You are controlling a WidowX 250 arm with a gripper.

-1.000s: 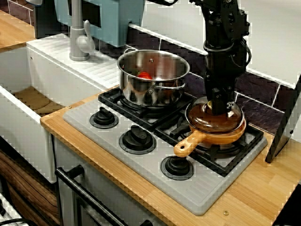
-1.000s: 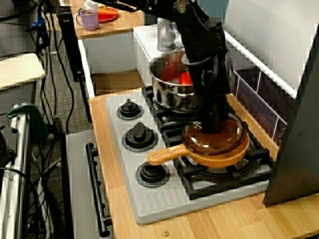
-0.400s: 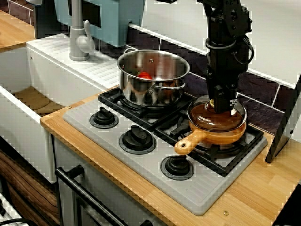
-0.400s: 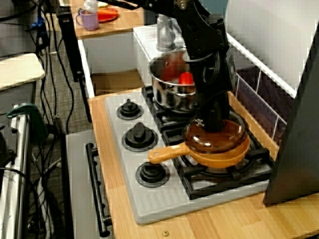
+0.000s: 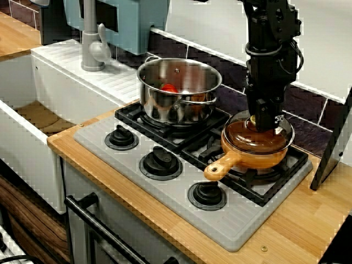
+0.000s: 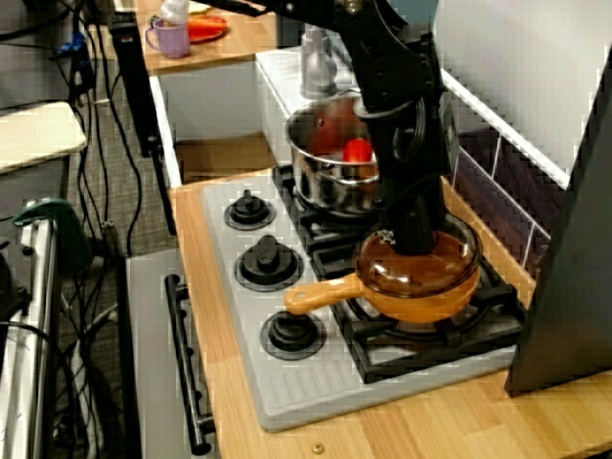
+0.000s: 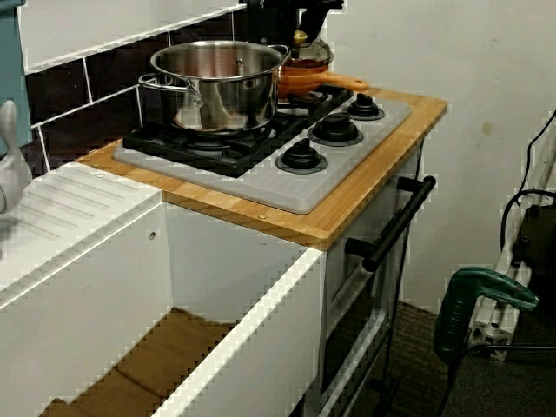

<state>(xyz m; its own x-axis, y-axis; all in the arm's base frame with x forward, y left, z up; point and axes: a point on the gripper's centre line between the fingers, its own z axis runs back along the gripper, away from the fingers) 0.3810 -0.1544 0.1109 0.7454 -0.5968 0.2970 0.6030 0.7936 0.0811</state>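
In the view from the front of the stove, the claw hangs straight down onto the middle of the brown glass lid, which sits on the orange pan on the right-hand burner. The lid lies directly under the claw, not to either side. The pan's handle runs forward and left toward the knobs, and the steel pot with a red thing inside stands just beside the pan on the left. A pale knob shows at the claw's tips, but the black fingers cover most of it, so I cannot tell whether they pinch it or only rest there. In the view from the stove's end, the claw again meets the lid at its centre. The arm hides the knob and part of the pot. In the view across the sink, the pot blocks part of the pan, the lid peeks out behind it, and the claw is cut off by the top edge.
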